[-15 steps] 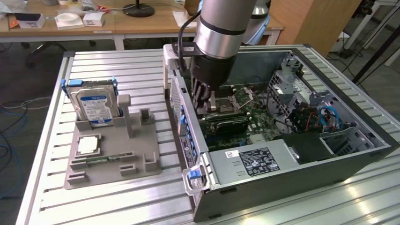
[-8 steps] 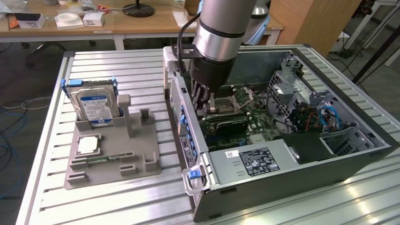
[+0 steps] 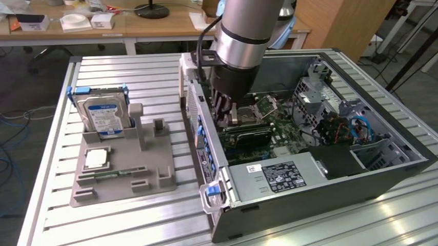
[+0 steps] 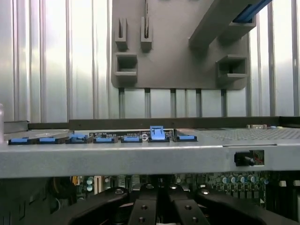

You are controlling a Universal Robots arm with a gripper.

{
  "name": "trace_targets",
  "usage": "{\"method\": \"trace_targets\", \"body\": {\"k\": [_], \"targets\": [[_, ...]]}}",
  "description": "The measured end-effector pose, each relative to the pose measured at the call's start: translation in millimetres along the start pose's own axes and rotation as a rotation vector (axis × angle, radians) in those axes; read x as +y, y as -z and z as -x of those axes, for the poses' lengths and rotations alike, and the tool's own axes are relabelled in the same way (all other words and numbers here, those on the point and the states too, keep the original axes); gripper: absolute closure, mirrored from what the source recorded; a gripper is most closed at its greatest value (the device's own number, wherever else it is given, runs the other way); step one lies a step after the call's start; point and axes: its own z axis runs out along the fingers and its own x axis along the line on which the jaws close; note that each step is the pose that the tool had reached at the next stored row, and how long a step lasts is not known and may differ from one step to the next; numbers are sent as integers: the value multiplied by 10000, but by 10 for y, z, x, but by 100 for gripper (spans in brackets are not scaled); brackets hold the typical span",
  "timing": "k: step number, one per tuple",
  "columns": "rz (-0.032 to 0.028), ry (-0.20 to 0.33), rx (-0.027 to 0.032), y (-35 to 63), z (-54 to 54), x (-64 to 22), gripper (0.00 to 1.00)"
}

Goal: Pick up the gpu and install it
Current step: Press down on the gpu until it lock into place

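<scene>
**Reaching into the open case**

The gripper [image 3: 229, 114] is standing inside the computer case [image 3: 383, 169], low over the motherboard [image 3: 274, 128], fingers [image 4: 143, 211] closed together. Whether they are pinching the gpu cannot be told; the card's location is not discernible. The hard drive [image 3: 102, 114] is sitting upright in the grey holder [image 3: 120, 169].

On the counter [image 3: 123, 225] we see the computer case [image 3: 329, 200] at the exterior view's right, the holder tray [image 3: 123, 177] beside it, and the hard drive [image 3: 104, 115] standing in the tray.
</scene>
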Motion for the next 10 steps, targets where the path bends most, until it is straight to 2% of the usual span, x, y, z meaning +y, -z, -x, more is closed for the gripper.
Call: {"method": "trace_targets", "body": {"k": [1,4,7,10], "targets": [[10,-1,12,14,1,-26,89],[9,3,-5,56,6,-101,89],[10,5,-49,73,10,-183,89],[13,4,-53,74,10,-186,89]]}}
